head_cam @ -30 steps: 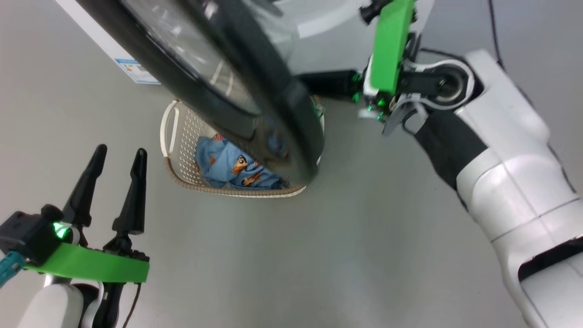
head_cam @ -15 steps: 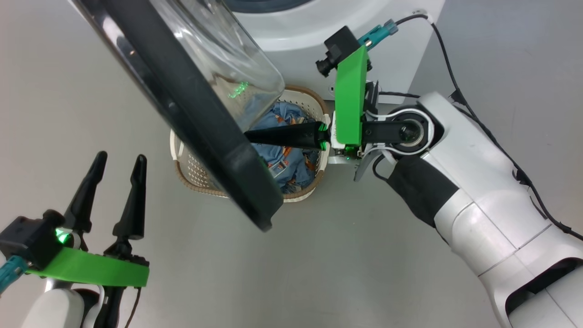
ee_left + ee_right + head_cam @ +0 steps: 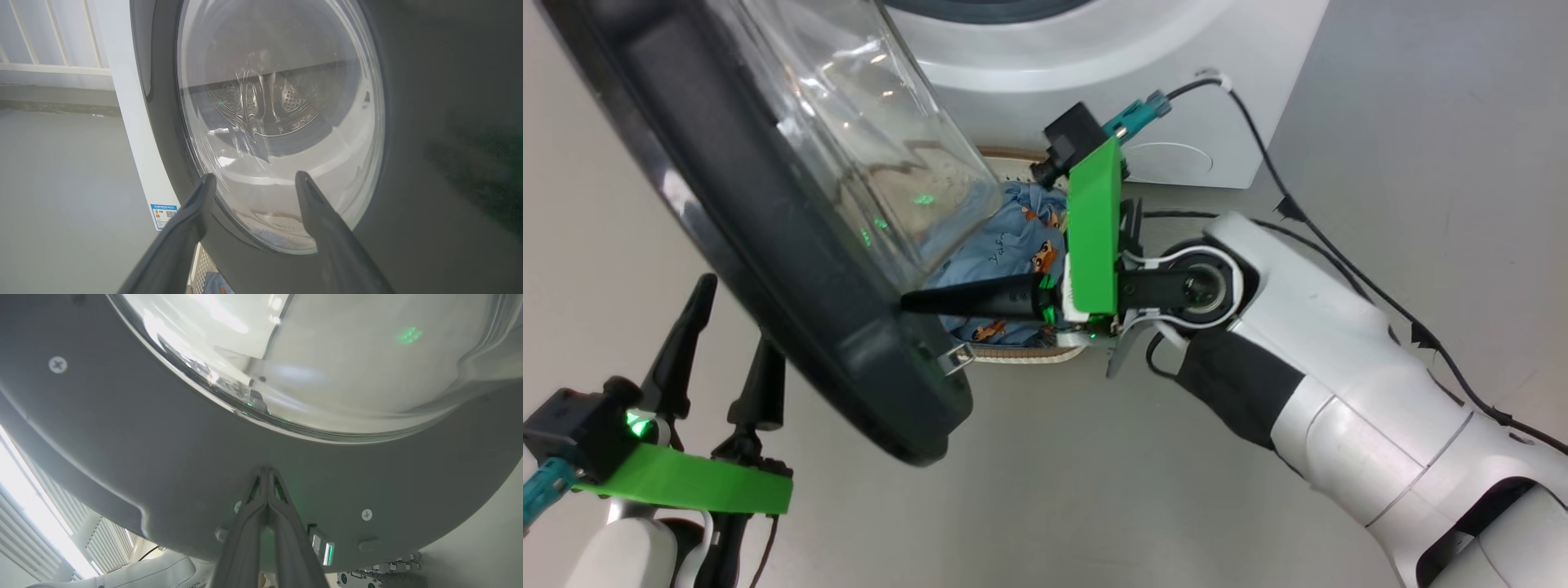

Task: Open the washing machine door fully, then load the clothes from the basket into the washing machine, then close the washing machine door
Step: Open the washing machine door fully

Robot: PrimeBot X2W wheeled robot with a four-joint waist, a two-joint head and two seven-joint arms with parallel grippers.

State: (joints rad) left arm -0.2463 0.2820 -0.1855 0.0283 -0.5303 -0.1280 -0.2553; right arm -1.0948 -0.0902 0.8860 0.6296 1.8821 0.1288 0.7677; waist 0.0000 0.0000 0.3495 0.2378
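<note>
My left tool (image 3: 254, 176) waits wide open and empty, near the door's outer face. The door (image 3: 792, 310) has swung further out than a moment ago, so I judge the opening nearly done. It overhangs the clothes (image 3: 1005, 245) in the basket (image 3: 1025, 354), blocking my reach. My right tool (image 3: 915, 303), pinched shut on nothing, presses its tips on the inner rim. The washing machine (image 3: 1094, 73) stands behind, and a cable (image 3: 1307, 220) trails right.

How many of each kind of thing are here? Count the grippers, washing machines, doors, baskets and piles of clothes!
grippers: 2, the left gripper and the right gripper
washing machine: 1
washing machine door: 1
basket: 1
pile of clothes: 1
total: 6
</note>
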